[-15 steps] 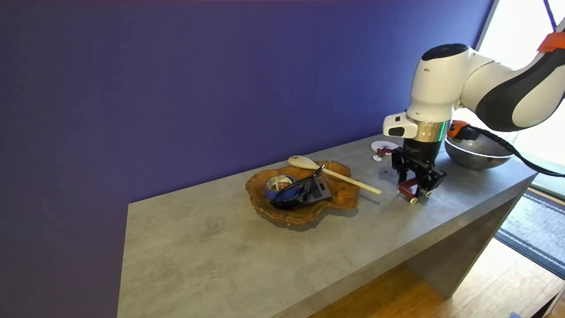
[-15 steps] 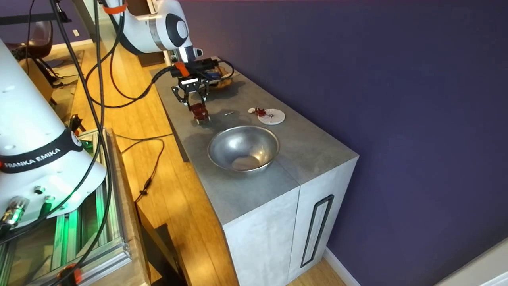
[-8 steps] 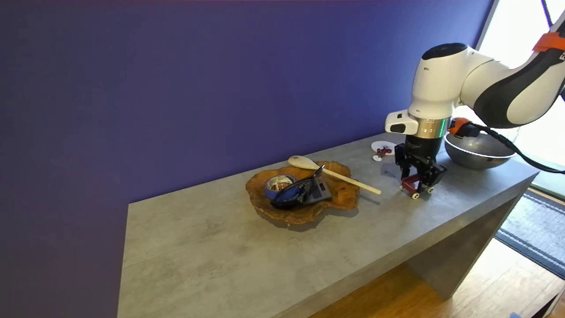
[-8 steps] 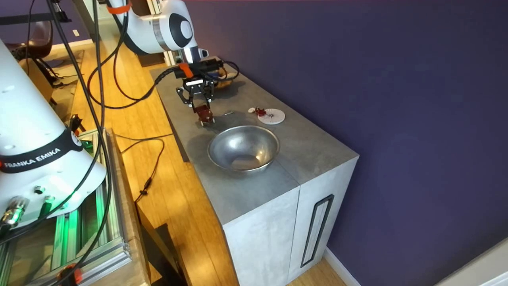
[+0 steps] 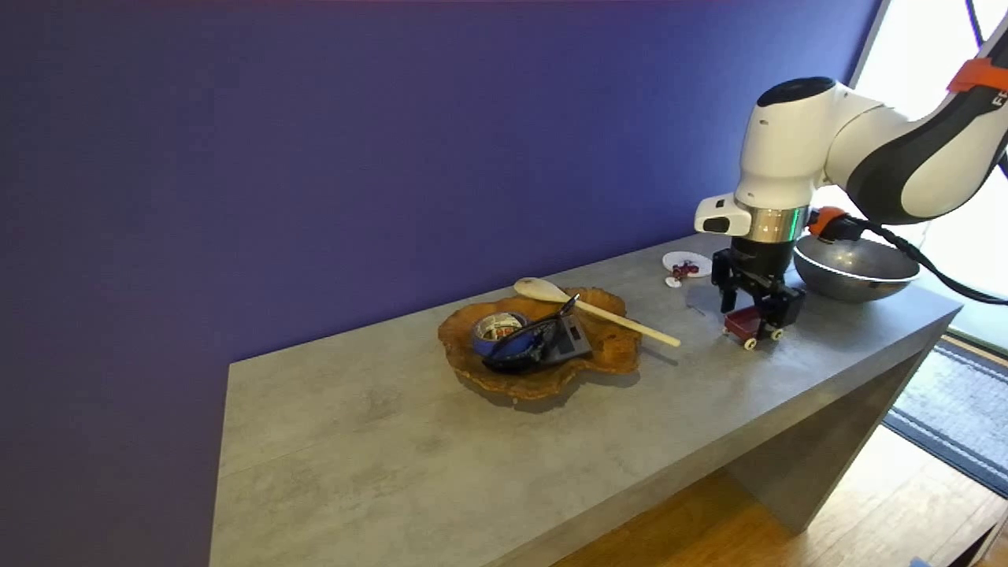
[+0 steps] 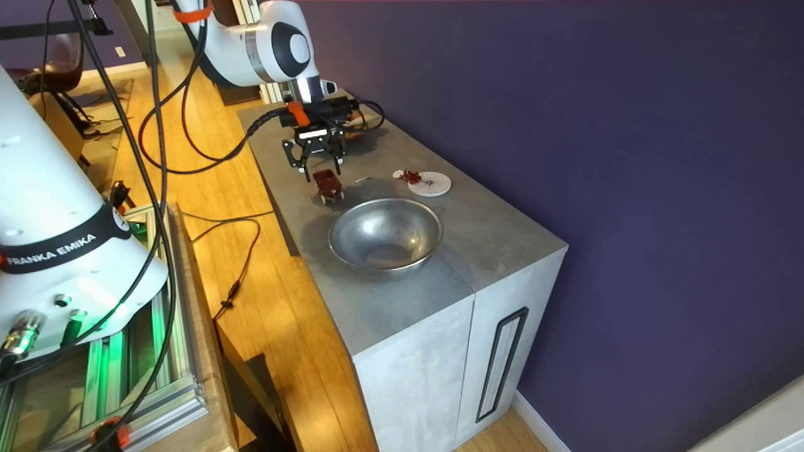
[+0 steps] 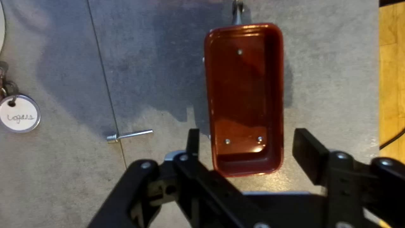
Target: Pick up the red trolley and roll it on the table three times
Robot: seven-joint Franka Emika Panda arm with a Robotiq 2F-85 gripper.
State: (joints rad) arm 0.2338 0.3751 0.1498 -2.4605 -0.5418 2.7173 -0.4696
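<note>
The red trolley is a small dark red cart with white wheels. It stands on its wheels on the grey table, and it also shows near the bowl in an exterior view. In the wrist view the trolley is an open rectangular tray seen from above, with its handle at the top. My gripper is open, one finger on each side of the trolley's near end, with a gap at both sides. The gripper is just above the trolley, pointing down. The wheels are hidden in the wrist view.
A metal bowl stands close to the trolley. A white dish with red items lies toward the wall. A small metal pin lies beside the trolley. A wooden tray holds tape, a dark item and a wooden spoon.
The gripper and trolley moved a little toward the metal bowl. The fingers, earlier close against the trolley, have spread apart and let it go; it now sits free on the table.
</note>
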